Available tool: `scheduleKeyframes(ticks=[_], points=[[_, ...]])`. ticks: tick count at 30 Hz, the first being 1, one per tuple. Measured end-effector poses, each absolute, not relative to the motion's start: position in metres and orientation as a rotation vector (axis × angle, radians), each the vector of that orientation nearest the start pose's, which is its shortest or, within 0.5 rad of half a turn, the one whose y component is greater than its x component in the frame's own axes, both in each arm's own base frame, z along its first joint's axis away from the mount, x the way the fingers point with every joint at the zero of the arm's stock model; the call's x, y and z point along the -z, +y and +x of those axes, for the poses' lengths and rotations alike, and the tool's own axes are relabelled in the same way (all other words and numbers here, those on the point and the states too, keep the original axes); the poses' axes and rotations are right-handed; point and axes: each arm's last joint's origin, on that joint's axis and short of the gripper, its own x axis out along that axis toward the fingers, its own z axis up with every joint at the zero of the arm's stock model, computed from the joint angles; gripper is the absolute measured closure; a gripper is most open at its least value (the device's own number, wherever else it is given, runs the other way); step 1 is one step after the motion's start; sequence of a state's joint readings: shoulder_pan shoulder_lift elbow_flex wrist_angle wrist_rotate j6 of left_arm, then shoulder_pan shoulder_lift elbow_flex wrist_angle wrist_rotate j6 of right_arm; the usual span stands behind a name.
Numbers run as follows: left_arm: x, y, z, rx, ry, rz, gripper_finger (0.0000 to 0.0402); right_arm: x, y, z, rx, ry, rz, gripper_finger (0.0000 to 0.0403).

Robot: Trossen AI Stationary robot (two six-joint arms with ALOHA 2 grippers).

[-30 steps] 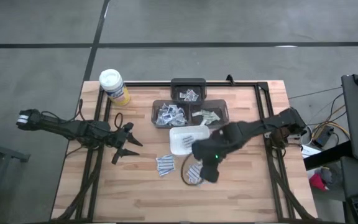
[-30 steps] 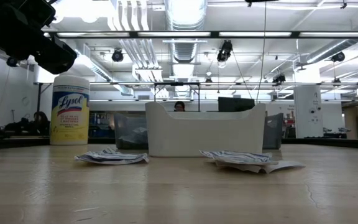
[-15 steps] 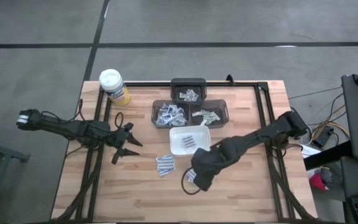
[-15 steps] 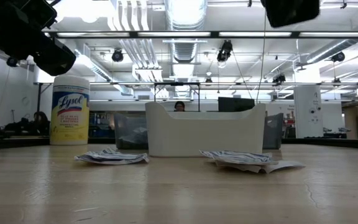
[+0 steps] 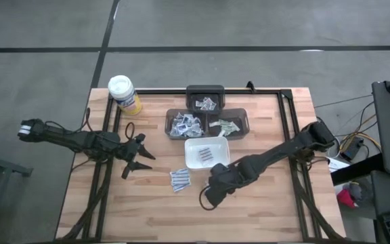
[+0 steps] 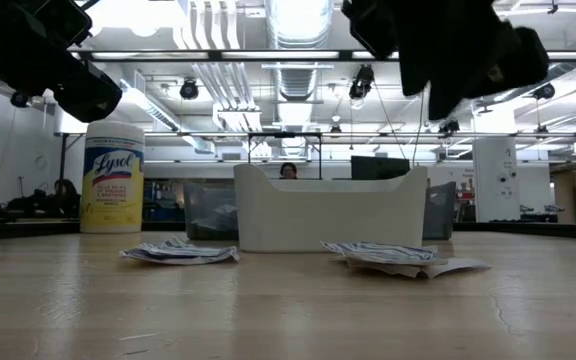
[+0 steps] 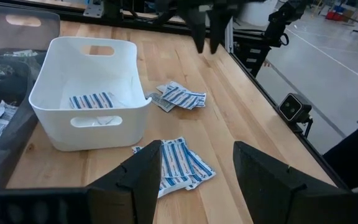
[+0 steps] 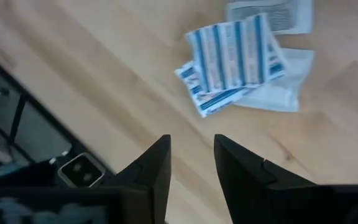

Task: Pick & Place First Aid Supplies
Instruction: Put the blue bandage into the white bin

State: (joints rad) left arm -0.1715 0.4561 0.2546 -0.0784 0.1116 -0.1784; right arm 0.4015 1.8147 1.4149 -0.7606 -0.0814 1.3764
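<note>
Right end effector (image 8: 191,168), fingers apart and empty, hovers above loose first aid supplies (image 8: 238,62) on the bench (image 5: 263,210); it should centre over one packet before descending.

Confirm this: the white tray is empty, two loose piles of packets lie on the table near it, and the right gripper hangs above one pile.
Not quite. The white tray is not empty: the left wrist view shows blue-striped packets lying in it. The rest holds: two loose piles lie near it, and the right gripper hangs above one.
</note>
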Motion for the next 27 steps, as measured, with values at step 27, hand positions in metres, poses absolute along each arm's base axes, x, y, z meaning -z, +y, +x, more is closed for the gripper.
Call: scheduleKeyframes(ticks=[27], points=[[-0.203,-0.025,0.125,0.258,0.31,-0.173,0.0204,-0.18,0.144,0.342,0.577,1.104,1.152,0.0262]])
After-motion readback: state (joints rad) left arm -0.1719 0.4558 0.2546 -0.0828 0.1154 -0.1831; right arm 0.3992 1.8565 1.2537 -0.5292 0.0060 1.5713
